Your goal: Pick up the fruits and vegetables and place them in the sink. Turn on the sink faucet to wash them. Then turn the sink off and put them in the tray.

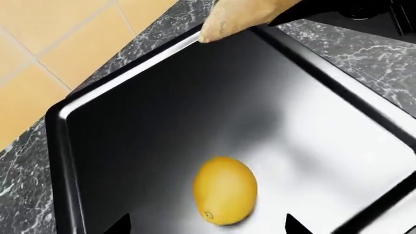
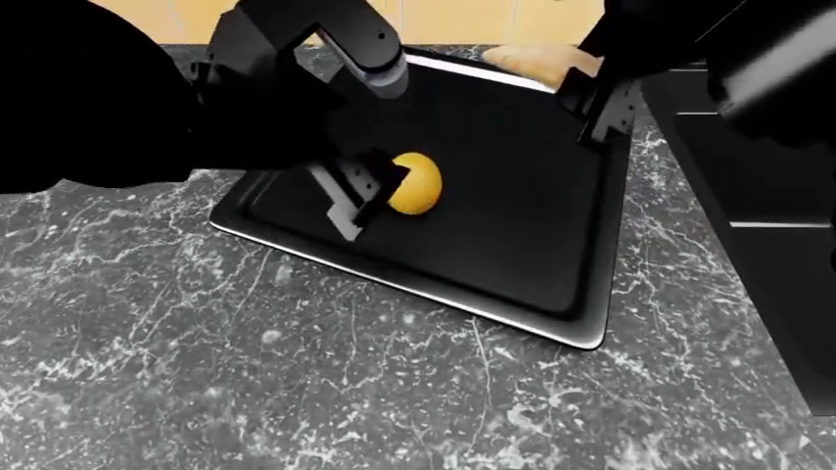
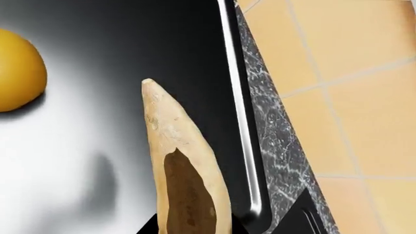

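The yellow lemon [image 2: 415, 183] [image 1: 224, 190] [image 3: 16, 70] lies inside the shallow black tray [image 2: 392, 274] [image 1: 62, 146] [image 3: 244, 122]. My left gripper [image 2: 372, 194] [image 1: 208, 229] is open just over it, one finger on each side, not touching. The pale tan tapered vegetable [image 3: 185, 165] [image 2: 534, 61] [image 1: 237, 17] is held above the tray's far rim, its point sticking out past the fingers. My right gripper [image 2: 594, 103] [image 3: 195, 228] is shut on it. The sink faucet is out of view.
The tray rests on the grey marbled counter [image 2: 261, 372]. The deep black sink [image 2: 765, 196] opens just right of the tray. Beyond the counter's far edge is an orange tiled wall [image 3: 351, 97]. Both black arms hang over the tray.
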